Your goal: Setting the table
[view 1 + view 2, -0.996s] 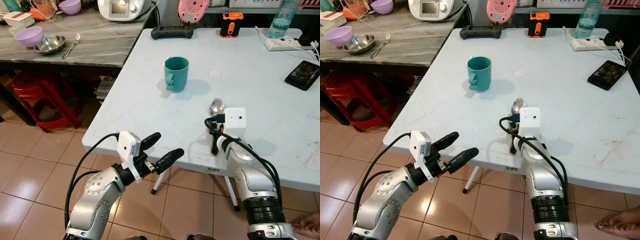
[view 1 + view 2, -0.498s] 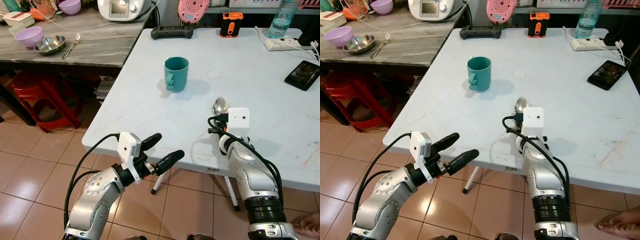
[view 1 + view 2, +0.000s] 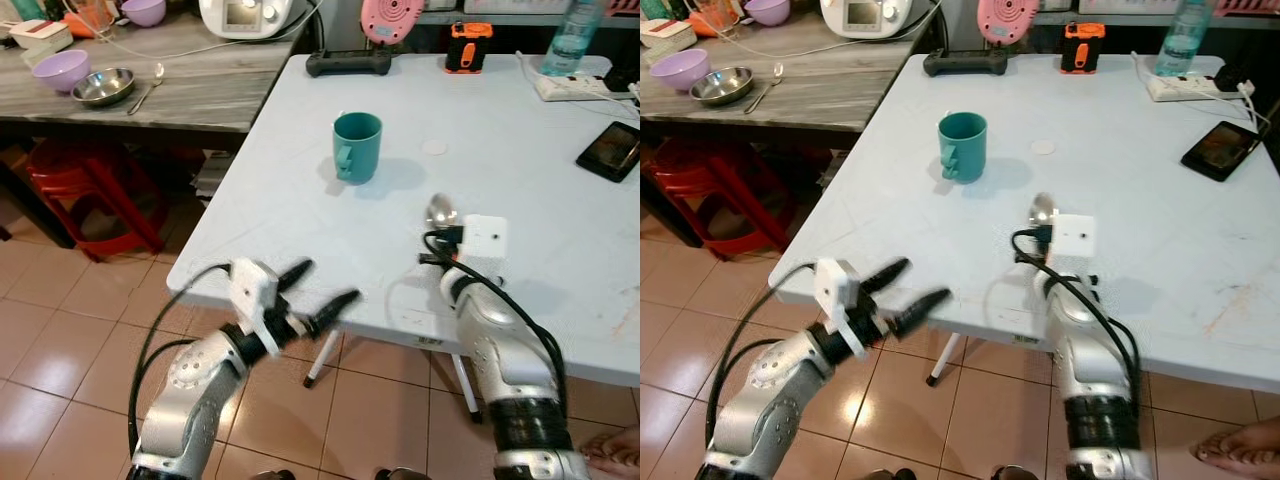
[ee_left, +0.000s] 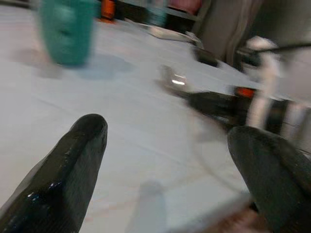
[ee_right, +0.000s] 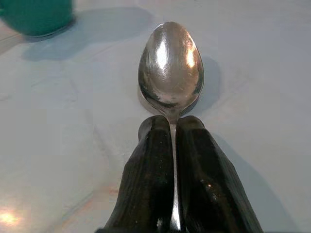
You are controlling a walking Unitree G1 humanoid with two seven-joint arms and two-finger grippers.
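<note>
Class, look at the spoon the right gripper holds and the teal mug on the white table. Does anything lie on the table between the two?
Nothing visible does. The right gripper is shut on the spoon, and bare white table lies between the spoon and the mug.

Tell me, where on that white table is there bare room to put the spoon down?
Bare tabletop lies between the teal mug and the near edge, and between the spoon and the phone. The far edge is crowded.
</note>
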